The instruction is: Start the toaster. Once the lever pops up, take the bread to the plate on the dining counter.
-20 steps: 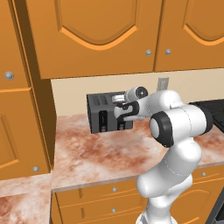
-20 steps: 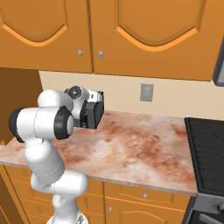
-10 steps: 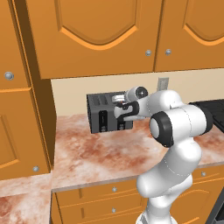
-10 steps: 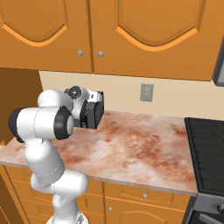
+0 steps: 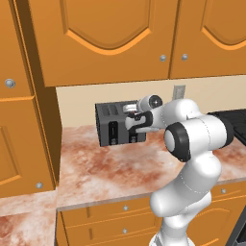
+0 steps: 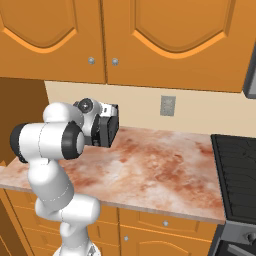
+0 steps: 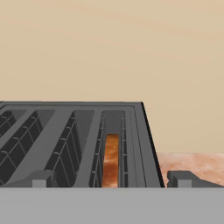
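Orange wood cabinets (image 5: pixel 110 38) hung over a marbled reddish table (image 5: pixel 110 168), beige wall behind, wall outlet (image 6: pixel 167 105) to the right of the arm, dark stovetop (image 6: pixel 235 170) at the far right edge. Toaster (image 5: pixel 111 126) sat at the back of the table near the wall, dark grey, four slots, black front panels facing out. Claw (image 5: pixel 133 115) hovered at the toaster's upper right front corner, jaws spread wide, holding nothing. In the hand view the two fingertips (image 7: pixel 41 178) stood wide apart at the bottom, looking across the toaster's top; bread (image 7: pixel 111 161) sat down inside the rightmost slot, brown slice below the slot rim. Other three slots looked empty.

Step in hand, by my read: the first one, starting the toaster, or waiting for it to pop. Lever itself couldn't be made out, so can't say if it was pressed down. Bread low in the slot suggested it was not yet popped up.

Next move probably called for getting a fingertip onto the lever on the front panel and pushing down, if not done. Afterwards: line the open jaws over the right slot and pinch the thin slice by its top edge. Plate and dining counter lay somewhere else, so a drive would be needed.
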Motion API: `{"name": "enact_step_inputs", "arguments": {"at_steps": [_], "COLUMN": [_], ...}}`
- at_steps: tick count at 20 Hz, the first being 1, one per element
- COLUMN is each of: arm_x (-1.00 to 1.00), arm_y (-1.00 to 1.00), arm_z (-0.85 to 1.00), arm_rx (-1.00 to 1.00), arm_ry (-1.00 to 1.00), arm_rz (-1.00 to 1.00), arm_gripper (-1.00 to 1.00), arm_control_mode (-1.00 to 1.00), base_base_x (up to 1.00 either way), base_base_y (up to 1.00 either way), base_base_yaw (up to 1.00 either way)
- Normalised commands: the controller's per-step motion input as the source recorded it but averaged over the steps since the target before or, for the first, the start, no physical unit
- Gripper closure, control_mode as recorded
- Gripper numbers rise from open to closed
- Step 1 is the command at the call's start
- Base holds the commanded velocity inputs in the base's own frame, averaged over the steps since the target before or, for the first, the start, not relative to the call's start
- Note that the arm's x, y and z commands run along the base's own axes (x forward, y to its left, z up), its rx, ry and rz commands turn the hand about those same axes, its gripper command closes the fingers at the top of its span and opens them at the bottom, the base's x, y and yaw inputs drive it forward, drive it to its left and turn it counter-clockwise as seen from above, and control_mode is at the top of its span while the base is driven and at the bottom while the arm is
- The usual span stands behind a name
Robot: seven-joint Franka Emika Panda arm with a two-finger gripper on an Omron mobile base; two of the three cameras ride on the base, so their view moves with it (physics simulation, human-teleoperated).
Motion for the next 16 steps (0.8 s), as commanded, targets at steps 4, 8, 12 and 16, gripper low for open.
{"name": "enact_step_inputs", "arguments": {"at_steps": [4,8,12,16], "arm_x": [0.0,0.0,0.0,0.0], "arm_y": [0.0,0.0,0.0,0.0], "arm_z": [0.0,0.0,0.0,0.0], "arm_rx": [0.0,0.0,0.0,0.0], "arm_ry": [0.0,0.0,0.0,0.0], "arm_rz": [0.0,0.0,0.0,0.0], "arm_gripper": [-1.0,-1.0,-1.0,-1.0], "arm_control_mode": [-1.0,-1.0,-1.0,-1.0], "base_base_x": [0.0,0.0,0.0,0.0], "base_base_y": [0.0,0.0,0.0,0.0], "base_base_yaw": [0.0,0.0,0.0,0.0]}}
